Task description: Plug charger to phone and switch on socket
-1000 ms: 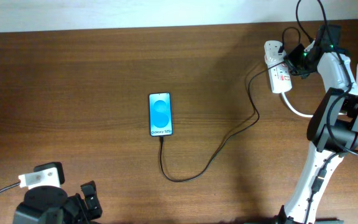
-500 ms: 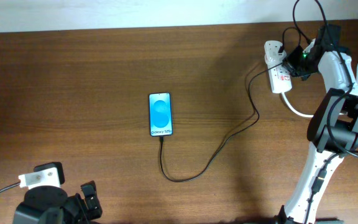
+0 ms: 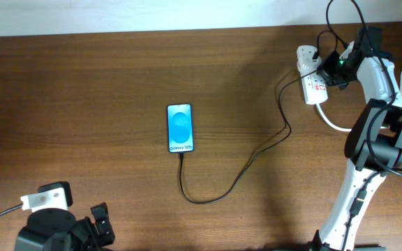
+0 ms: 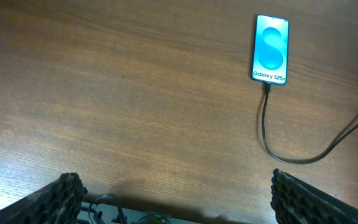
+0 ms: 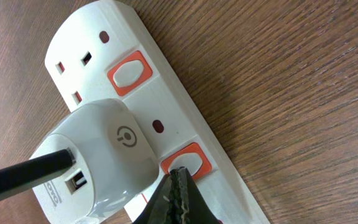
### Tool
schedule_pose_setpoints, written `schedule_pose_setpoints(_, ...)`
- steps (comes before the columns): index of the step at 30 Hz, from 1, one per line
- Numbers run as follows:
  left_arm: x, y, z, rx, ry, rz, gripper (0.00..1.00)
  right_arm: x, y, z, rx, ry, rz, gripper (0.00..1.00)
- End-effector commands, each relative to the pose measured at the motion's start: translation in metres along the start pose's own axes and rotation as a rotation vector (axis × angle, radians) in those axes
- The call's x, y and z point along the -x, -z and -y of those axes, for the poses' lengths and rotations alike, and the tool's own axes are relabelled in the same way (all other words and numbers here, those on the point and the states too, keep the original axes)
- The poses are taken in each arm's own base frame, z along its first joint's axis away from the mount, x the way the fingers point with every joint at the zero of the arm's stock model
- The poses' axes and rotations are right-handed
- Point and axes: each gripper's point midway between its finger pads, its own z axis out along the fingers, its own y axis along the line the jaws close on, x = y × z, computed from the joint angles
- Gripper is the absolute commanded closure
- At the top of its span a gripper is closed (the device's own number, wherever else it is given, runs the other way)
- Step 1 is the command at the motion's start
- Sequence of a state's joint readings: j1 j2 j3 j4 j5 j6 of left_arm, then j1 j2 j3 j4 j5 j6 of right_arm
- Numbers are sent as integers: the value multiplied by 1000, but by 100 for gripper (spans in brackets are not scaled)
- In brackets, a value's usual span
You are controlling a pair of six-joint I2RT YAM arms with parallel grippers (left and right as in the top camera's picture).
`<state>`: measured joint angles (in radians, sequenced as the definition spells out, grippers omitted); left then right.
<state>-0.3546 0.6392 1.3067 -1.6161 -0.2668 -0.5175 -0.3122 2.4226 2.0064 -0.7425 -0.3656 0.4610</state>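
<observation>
The phone [image 3: 180, 127] lies face up mid-table, its blue screen lit; it also shows in the left wrist view as the phone [image 4: 270, 49]. The black charger cable [image 3: 243, 167] is plugged into its lower end and loops right toward the white socket [image 3: 313, 78] at the back right. My right gripper [image 5: 179, 175] is shut, its tips touching the white switch in an orange frame [image 5: 188, 160] beside the white adapter [image 5: 101, 155]. My left gripper [image 4: 174, 193] is open near the table's front left edge, with nothing between its fingers.
A thick white cord [image 3: 335, 123] leaves the socket under the right arm toward the table's right edge. A second orange-framed switch [image 5: 129, 73] and free socket holes sit further along the strip. Brown wood surface spreads between phone and socket.
</observation>
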Motion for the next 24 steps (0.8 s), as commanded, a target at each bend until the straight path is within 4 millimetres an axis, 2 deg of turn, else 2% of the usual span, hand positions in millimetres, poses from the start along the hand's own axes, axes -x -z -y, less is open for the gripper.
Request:
schedule_pose_setpoints(1,0,0,-2,9,5,7,1,-10,11,-9,-29,55,-6,96)
schedule_pose_setpoints(5,0,0,-2,9,5,7,1,20,61,1,-62,33,107,96)
schedule_pose_setpoints(13,0,0,-2,9,5,7,1,12,53,14,-99,13,70,96)
schedule_pose_setpoints(17,0,0,-2,9,5,7,1,12,49,51,-281,-94,101,96)
schedule_pose_setpoints(18,0,0,-2,9,5,7,1,11,46,52,-277,-94,94,96)
schedule_pose_setpoints(19,0,0,-2,9,5,7,1,8,38,45,-227,-79,67,96)
schedule_pose_setpoints(20,0,0,-2,9,5,7,1,3,31,24,-101,-6,22,96)
schedule_pose_setpoints(21,0,0,-2,9,5,7,1,-5,27,-5,77,101,-31,96)
schedule_pose_setpoints(22,0,0,-2,9,5,7,1,-13,32,-32,248,188,-71,96)
schedule_pose_setpoints(23,0,0,-2,9,5,7,1,-17,33,-22,207,58,-103,96)
schedule_pose_setpoints(24,0,0,-2,9,5,7,1,-13,38,32,-73,-204,-66,96)
